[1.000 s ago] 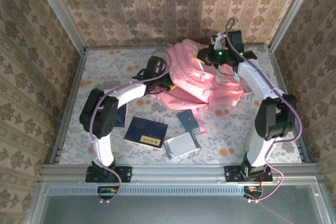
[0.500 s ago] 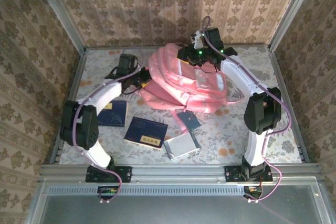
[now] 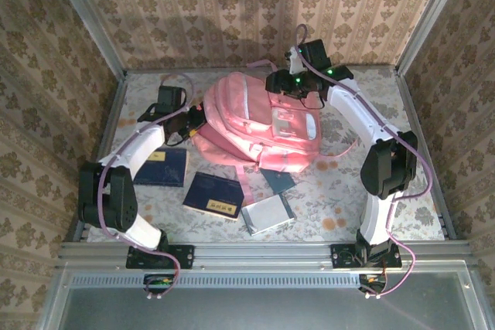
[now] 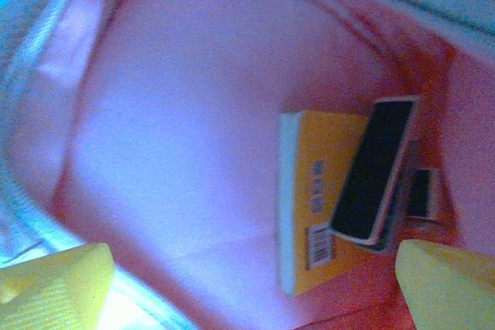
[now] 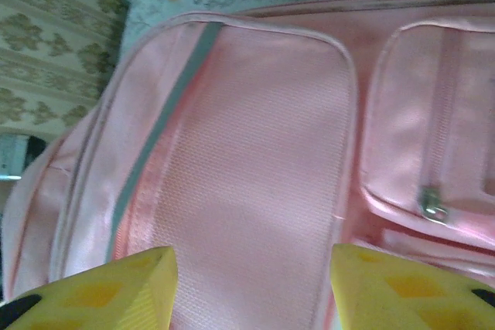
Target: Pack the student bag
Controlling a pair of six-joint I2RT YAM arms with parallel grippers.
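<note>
Near edge first: four books lie loose on the table (image 3: 340, 191) — grey book (image 3: 267, 212), navy book (image 3: 215, 195), second navy book (image 3: 162, 166) by the left arm, and teal book (image 3: 277, 179) partly under the bag's edge. One student bag (image 3: 263, 125) lies flat mid-table, front pockets up. It is soft, floppy fabric and probably light, so it will likely sag and slide if pushed. Best hold looks like the rim of the opening or a strap, not the flat panels. Left gripper (image 3: 193, 121) sits at the bag's left-side mouth, jaws spread wide, holding nothing. Its camera sees one yellow book (image 4: 325, 144) and two dark slabs (image 4: 373, 168) inside. Farther back, right gripper (image 3: 280, 83) hovers over the bag's far end — fingers parted, nothing pinched.
</note>
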